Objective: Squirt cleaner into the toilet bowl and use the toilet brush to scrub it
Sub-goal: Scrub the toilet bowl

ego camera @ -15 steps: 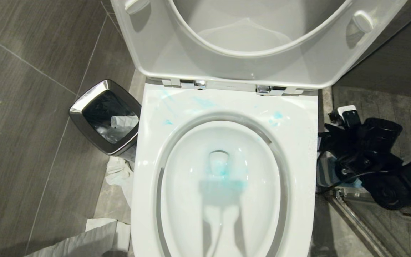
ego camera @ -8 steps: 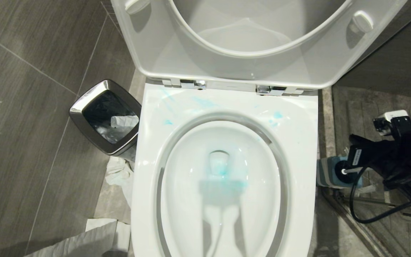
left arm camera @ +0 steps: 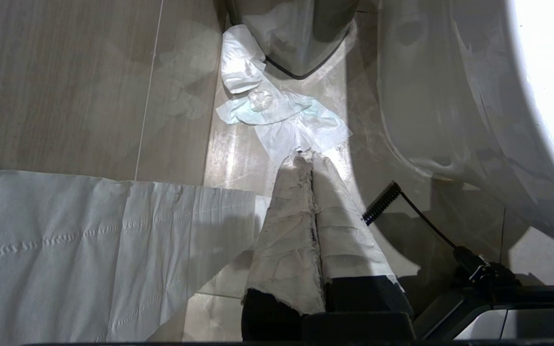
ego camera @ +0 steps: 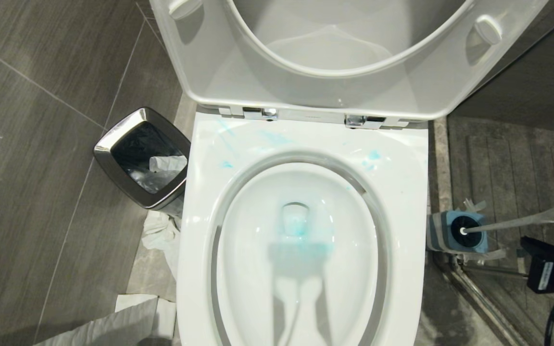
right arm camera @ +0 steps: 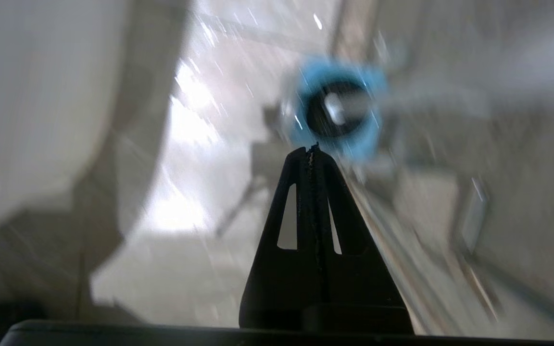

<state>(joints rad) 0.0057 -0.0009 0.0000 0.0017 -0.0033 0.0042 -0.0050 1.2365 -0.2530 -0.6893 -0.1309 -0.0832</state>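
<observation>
The bathroom floor was dark grey tile around the white toilet bowl (ego camera: pixel 301 269), whose lid stood raised. Cleaner (ego camera: pixel 301 230) already tinted the basin and smeared the far rim, so I judged the squirting done. The toilet brush (ego camera: pixel 517 223) stood in its blue holder (ego camera: pixel 450 240) right of the bowl; whether scrubbing had happened I could not tell. My right end effector (right arm camera: pixel 312 149) was pressed shut and empty, near the holder. My left end effector (left arm camera: pixel 308 158), paper-wrapped, was shut low on the left. The brush handle's tip was cut off at the right edge, and the cleaner's bottle was nowhere visible.

White toilet bowl (ego camera: pixel 402 202), turquoise cleaner (ego camera: pixel 301 230) smears; blue-and-grey striped holder (ego camera: pixel 438 233); black bristle head; dark grey wood-grain floor tiles (ego camera: pixel 41 144).
</observation>
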